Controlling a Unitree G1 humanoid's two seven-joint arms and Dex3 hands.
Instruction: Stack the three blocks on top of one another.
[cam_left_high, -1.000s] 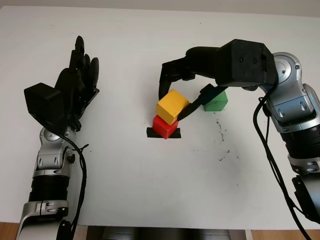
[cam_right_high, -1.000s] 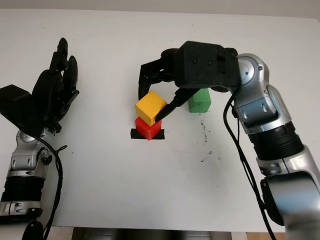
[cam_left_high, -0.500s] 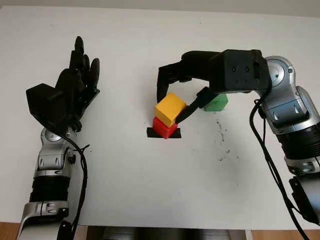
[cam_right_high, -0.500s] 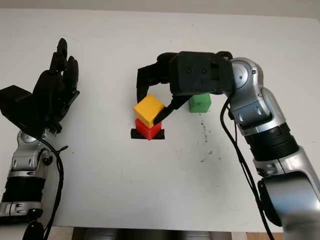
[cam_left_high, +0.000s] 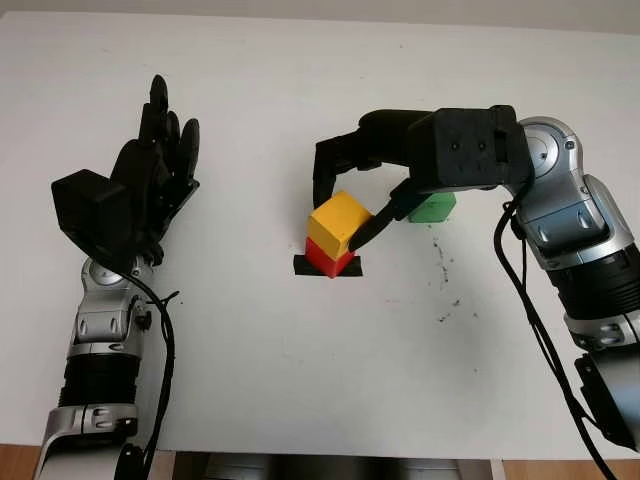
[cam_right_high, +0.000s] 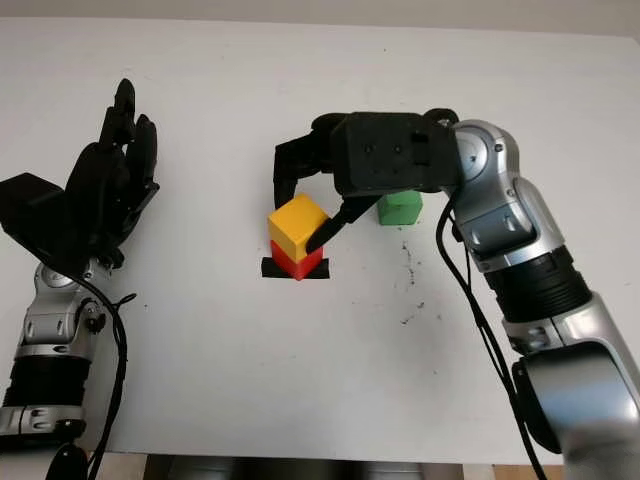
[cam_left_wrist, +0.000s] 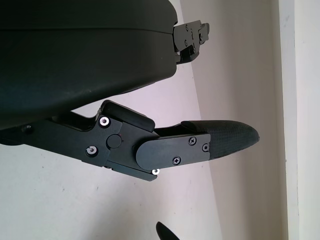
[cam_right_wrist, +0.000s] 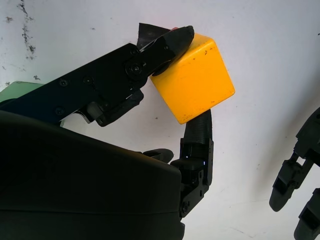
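Fingers of the right hand (cam_left_high: 345, 205) grasp the yellow block (cam_left_high: 338, 223) atop the red block (cam_left_high: 322, 261); green block (cam_left_high: 434, 207) at three o'clock; left hand (cam_left_high: 150, 185) open at nine.

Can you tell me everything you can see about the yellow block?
The yellow block is a smooth, shiny cube, likely plastic, with slightly rounded edges. It sits on top of the red block, turned a bit so its corners do not line up with the red one. The right robot hand holds it, with black fingers pressed on opposite sides. It is near the middle of the white table.
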